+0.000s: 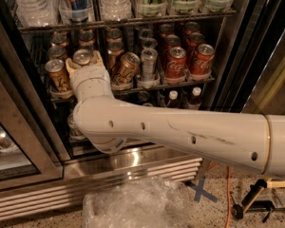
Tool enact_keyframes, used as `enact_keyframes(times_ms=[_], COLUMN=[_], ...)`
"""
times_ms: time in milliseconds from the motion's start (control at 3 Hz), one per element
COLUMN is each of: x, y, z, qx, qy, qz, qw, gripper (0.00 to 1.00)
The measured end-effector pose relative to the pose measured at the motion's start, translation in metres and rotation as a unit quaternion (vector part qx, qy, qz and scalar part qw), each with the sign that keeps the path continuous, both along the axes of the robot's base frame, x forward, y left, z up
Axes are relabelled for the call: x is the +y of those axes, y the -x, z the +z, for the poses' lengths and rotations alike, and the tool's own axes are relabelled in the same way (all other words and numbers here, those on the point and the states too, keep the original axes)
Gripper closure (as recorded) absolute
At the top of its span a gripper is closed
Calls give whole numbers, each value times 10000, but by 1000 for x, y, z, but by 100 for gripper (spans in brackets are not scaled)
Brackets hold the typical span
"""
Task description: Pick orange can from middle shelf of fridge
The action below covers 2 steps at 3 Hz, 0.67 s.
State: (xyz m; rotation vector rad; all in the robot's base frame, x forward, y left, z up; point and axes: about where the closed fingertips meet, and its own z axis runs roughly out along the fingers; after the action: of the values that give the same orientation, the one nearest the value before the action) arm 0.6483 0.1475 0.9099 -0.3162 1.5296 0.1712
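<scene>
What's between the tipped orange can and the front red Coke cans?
A slim silver aluminium can, shown in the camera view. The white end effector is just left of the tilted orange-gold can.

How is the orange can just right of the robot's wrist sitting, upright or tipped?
Tipped: the orange can leans, its top tilted rightward, beside the gripper reaching into the middle shelf.

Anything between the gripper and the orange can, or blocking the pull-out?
Nothing visible between them: the gripper sits right at the orange can on the middle shelf. A tilted can leans close beside it and might snag on the way out.
</scene>
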Motion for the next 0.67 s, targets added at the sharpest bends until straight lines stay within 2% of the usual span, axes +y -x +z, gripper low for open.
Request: enact_keyframes(times_ms=[333,667], x=[6,6], y=[17,17], z=[28,28], qx=[-324,-324], qy=[31,31], qz=[109,109], qw=[9994,9994], gripper=[100,100])
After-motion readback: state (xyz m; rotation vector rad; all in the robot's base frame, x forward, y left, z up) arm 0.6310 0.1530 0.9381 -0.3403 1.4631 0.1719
